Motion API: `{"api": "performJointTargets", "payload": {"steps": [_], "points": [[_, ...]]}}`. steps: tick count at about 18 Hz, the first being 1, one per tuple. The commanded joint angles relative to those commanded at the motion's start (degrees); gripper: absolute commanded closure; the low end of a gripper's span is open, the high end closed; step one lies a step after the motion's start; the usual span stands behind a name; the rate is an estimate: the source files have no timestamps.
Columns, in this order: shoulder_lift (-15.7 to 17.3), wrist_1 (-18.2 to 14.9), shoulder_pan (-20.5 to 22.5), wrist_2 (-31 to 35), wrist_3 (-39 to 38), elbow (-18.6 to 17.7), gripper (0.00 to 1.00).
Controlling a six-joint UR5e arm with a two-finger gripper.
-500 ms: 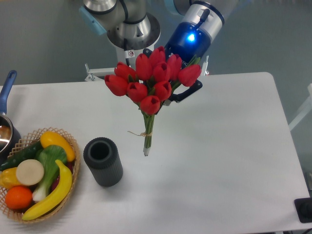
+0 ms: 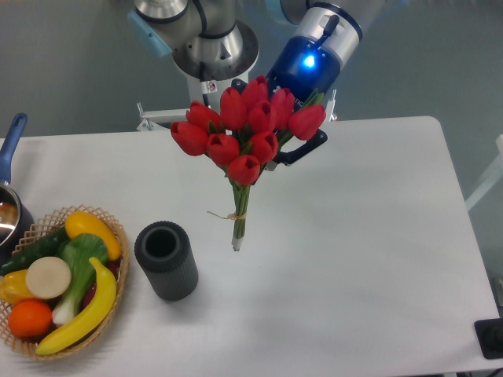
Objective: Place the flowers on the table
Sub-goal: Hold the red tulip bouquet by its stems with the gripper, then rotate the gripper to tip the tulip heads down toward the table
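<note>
1. Right now your bunch of red tulips (image 2: 245,129) hangs blooms-up over the middle-rear of the white bench (image 2: 354,236), leaning a little so the heads sit up and to the right of the stem ends.
2. Look at the green stems: they are bound with tan string (image 2: 233,214) low down, and their cut ends point down toward the bench surface; you cannot tell from this view whether the tips touch it or hover above.
3. Your jaws (image 2: 292,149) sit behind the blooms, mostly hidden by them. A black part shows just right of the flower heads, and the jaws are holding the bunch.
4. Above that, the arm's wrist shows a lit blue ring (image 2: 305,61).
5. To the left of the stems, near but apart, a dark ribbed cylinder (image 2: 166,260) stands upright with its open top facing up.
6. Further left, a wicker basket (image 2: 108,221) holds a banana, an orange, a leafy green vegetable and other produce.
7. At the far left edge you see part of a pot with a blue handle (image 2: 11,145).
</note>
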Motion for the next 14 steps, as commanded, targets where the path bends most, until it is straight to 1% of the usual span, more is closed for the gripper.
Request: {"api": "performJointTargets", "payload": {"steps": [5, 6, 10, 13, 14], "points": [[0.4, -0.1, 0.5, 0.9, -0.3, -0.1, 0.59], [0.5, -0.2, 0.7, 2.6, -0.4, -0.2, 0.59], [3.3, -0.3, 0.8, 13.9, -0.1, -3.2, 0.59], [5.2, -0.4, 0.5, 18.9, -0.3, -4.8, 0.59], [6.0, -0.6, 0.4, 21.7, -0.4, -5.7, 0.59]]}}
